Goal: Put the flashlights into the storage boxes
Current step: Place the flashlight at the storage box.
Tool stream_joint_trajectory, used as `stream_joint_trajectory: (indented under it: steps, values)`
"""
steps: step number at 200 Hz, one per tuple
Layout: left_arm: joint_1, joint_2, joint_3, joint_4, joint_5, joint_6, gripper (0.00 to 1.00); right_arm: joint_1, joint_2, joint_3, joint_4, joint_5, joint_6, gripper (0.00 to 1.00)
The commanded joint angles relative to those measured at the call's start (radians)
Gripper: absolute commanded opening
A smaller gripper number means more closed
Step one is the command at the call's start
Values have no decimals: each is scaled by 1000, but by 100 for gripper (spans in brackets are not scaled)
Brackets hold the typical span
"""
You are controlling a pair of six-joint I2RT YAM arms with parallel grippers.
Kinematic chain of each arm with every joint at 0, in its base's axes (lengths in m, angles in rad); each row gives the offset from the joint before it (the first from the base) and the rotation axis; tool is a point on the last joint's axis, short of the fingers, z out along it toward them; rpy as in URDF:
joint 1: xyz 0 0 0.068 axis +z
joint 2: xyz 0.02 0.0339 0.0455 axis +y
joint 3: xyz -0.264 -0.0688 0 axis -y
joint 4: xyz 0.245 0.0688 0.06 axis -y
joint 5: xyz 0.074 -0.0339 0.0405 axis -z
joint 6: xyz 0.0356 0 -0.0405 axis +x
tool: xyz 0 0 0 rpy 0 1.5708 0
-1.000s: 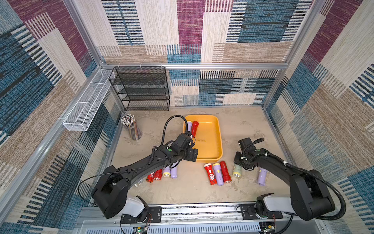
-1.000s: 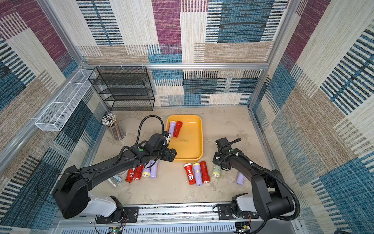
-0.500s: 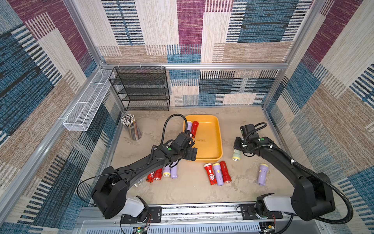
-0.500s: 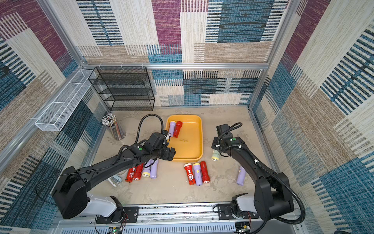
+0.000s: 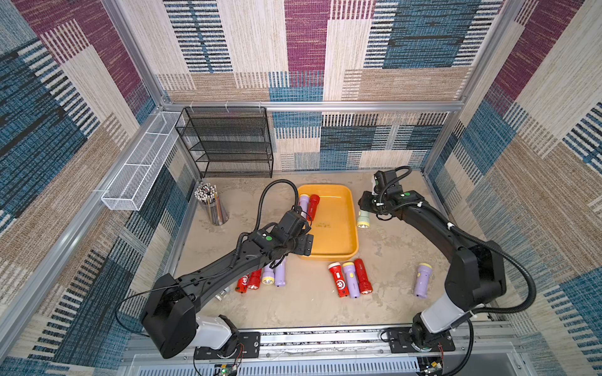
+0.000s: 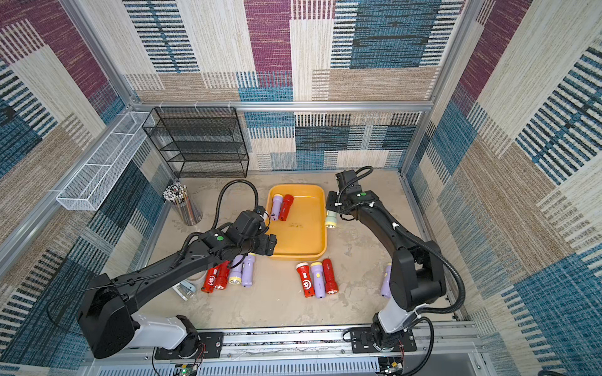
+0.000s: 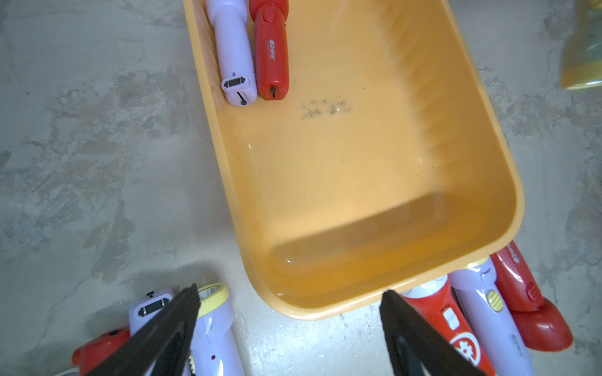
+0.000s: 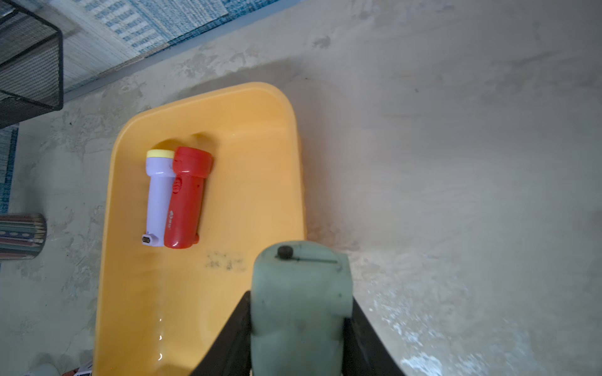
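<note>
Right tool [image 8: 298, 328] is clenched on the pale green flashlight [image 8: 299, 280], carried off the surface [image 5: 391, 247]. In both top views it hangs at the 3 o'clock rim of the yellow tray [image 5: 332, 237], not clearly inside.

Risk: if let go here, it likely clips the rim and rolls off outside.

Left tool [image 7: 286, 325] is released and empty at the tray's 7 o'clock corner, so the arms could crowd each other.

Lilac flashlight [image 5: 303, 203] and red flashlight [image 5: 313, 205] lie inside at 11 o'clock.

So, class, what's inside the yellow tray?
The yellow tray holds a lilac flashlight and a red flashlight, side by side. The left arm covers its near corner in both top views; the left wrist view shows that corner bare.
</note>
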Motion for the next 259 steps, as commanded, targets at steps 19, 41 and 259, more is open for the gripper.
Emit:
stream_joint_trajectory:
  steps: [19, 41, 259]
  values:
    - [1, -58, -7, -58, -92, 8, 91, 49, 156, 153, 40, -66, -34, 39]
    - [1, -89, -14, -72, -111, 5, 92, 67, 246, 237, 28, -87, -44, 39]
    - [4, -212, -80, -110, -174, -7, 95, 102, 698, 648, -19, -240, -19, 46]
